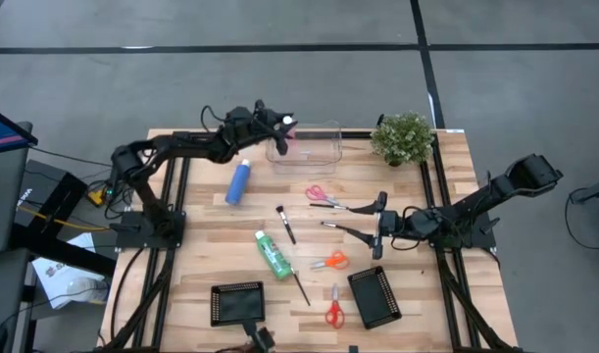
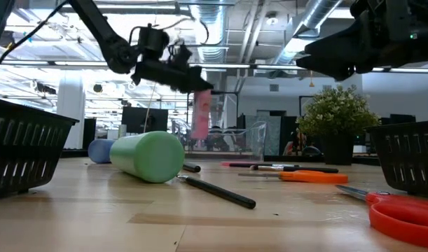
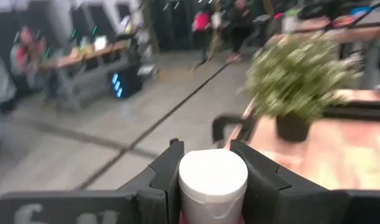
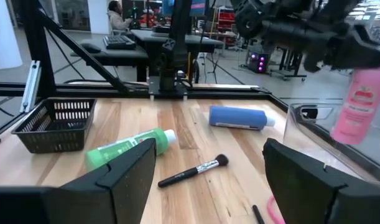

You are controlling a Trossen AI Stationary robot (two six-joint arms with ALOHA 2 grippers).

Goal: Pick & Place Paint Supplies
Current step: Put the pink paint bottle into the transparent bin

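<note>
Seen from above, the left gripper (image 1: 279,126) holds the pink bottle (image 1: 282,140) over the left side of the clear bin (image 1: 314,143) at the table's far edge. The blue bottle (image 1: 238,182) lies on the wood just left of and nearer than the bin, the green bottle (image 1: 274,253) farther toward the front, with a brush (image 1: 285,225) between them. The right gripper (image 1: 379,225) waits well to the bin's front right, fingers spread and empty.

From table height, the pink bottle (image 2: 200,113) hangs cap-up in the left gripper (image 2: 180,74), clear of the tabletop, with the clear bin (image 2: 249,143) behind it; the green bottle (image 2: 148,157) lies on its side in front.

The left wrist camera shows dark fingers (image 3: 168,177) clamped on the white cap (image 3: 213,182).

The right wrist camera shows its own fingers (image 4: 124,177) parted, the green bottle (image 4: 129,148), blue bottle (image 4: 239,117) and a brush (image 4: 193,171) lying beyond, and the pink bottle (image 4: 359,104) held above the bin wall (image 4: 305,127).
</note>
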